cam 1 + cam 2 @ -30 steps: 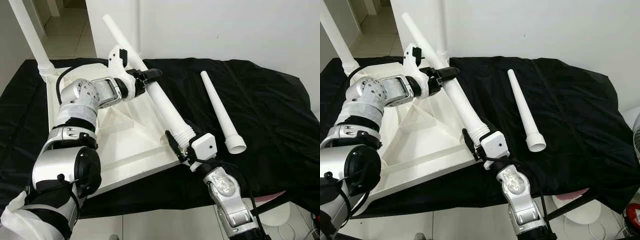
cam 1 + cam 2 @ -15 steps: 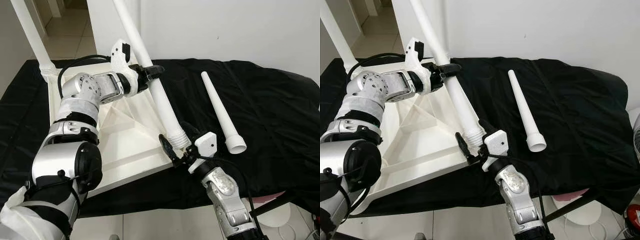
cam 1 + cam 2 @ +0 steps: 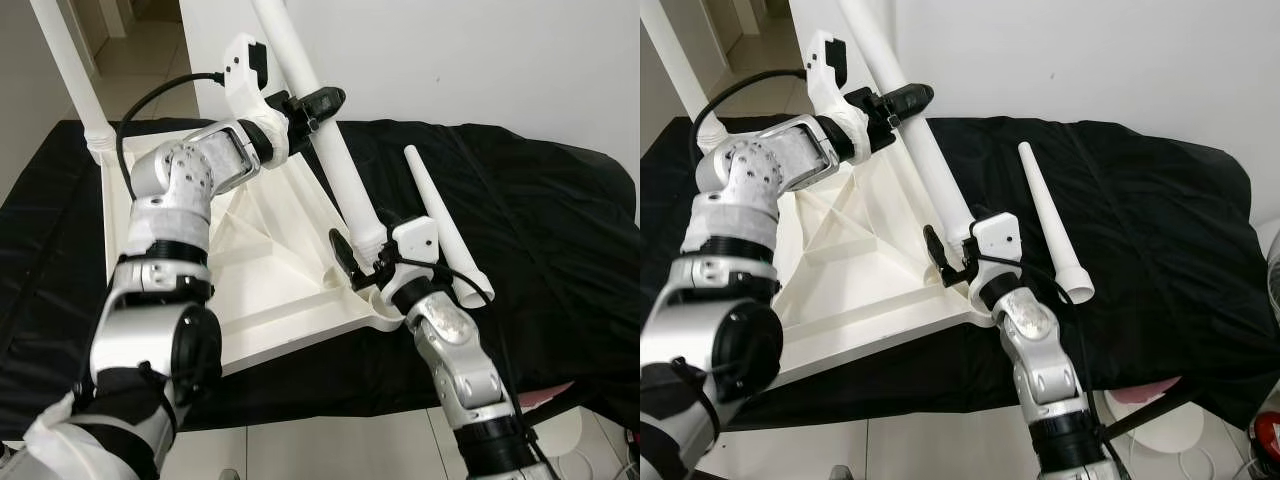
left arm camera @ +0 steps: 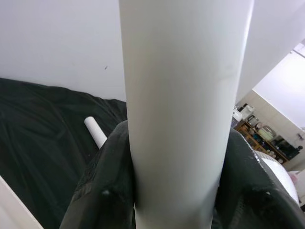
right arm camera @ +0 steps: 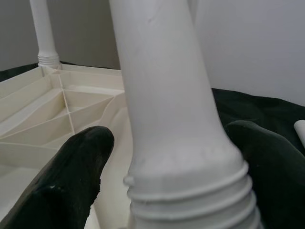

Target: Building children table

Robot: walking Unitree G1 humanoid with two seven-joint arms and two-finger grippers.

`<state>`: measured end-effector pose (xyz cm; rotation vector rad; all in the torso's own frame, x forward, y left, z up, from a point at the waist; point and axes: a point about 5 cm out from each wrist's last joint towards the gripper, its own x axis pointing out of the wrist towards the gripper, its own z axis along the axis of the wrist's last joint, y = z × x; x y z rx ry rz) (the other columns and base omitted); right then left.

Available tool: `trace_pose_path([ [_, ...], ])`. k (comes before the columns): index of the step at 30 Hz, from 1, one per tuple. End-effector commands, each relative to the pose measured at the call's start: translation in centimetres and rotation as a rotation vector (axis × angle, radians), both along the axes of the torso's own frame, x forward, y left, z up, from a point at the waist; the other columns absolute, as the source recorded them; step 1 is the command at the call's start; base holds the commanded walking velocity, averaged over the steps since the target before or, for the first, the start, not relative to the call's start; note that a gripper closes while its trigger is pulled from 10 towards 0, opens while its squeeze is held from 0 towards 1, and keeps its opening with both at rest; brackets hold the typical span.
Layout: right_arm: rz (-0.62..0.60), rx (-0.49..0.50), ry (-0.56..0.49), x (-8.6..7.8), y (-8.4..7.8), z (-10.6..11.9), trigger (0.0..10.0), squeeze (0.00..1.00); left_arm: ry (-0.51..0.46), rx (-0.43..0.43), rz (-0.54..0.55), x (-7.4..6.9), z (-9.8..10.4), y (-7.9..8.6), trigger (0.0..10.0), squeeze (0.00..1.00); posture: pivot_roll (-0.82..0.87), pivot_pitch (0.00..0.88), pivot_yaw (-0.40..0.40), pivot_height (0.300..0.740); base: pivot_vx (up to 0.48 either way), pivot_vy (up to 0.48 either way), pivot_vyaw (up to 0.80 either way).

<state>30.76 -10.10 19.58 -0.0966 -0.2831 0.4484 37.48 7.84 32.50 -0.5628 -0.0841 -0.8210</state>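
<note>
Tabletop [image 3: 270, 290], white plastic, lies upside down on a black cloth [image 3: 540, 220], its ribbed underside facing up. One white leg [image 3: 72, 75] already stands upright in the far left corner socket.

Left gripper [image 3: 312, 103] is raised above the far side of the tabletop, with both black fingers clamped around the upper shaft of a second table leg [image 3: 335, 150]. Left wrist view confirms it: the white tube sits tight between the two dark fingers [image 4: 102, 191], contact on both sides.

This second leg is steeply tilted, nearly upright, top leaning away toward the wall. Its threaded lower end sits at the near right corner of the tabletop, at or just above the corner socket [image 3: 378, 300]; I cannot tell whether the thread has entered it.

Right gripper [image 3: 365, 262] is at that lower end, fingers spread to either side of the leg just above the threaded collar. Right wrist view shows a gap between the leg and the finger [image 5: 71, 176] on one side; the other finger lies close to the tube, contact uncertain. So: apart, bracketing the leg, not clamped.

Spare leg [image 3: 440, 225] lies flat on the cloth, to the right of the tabletop, wide end toward the robot, just behind the right wrist.
</note>
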Motion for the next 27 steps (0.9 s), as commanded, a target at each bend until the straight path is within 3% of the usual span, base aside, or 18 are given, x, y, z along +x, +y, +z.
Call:
trace_pose_path([
  [1, -0.004, -0.019, 0.005, 0.2, 0.2, 0.3, 10.0, 0.00, -0.057, 0.010, 0.016, -0.5, 0.7, -0.5, 10.0, 0.00, 0.01, 0.033, -0.023, 0.740, 0.000, 0.000, 0.00],
  [9, -0.033, -0.044, 0.009, 1.3, 0.8, 1.5, 10.0, 0.00, -0.126, 0.052, 0.073, -1.1, 0.6, -1.6, 10.0, 0.00, 0.02, 0.052, -0.026, 0.740, 0.000, 0.000, 0.00],
  [13, -0.059, -0.065, 0.033, 2.2, 1.0, 2.1, 10.0, 0.00, -0.186, 0.125, 0.148, -1.6, 0.1, -2.5, 10.0, 0.00, 0.03, 0.060, -0.029, 0.740, 0.000, 0.000, 0.00],
  [27, -0.115, -0.092, 0.114, 3.5, 1.0, 1.4, 10.0, 0.00, -0.221, 0.150, 0.209, -2.5, -0.9, -3.7, 10.0, 0.00, 0.04, 0.067, -0.031, 0.740, 0.000, 0.000, 0.00],
])
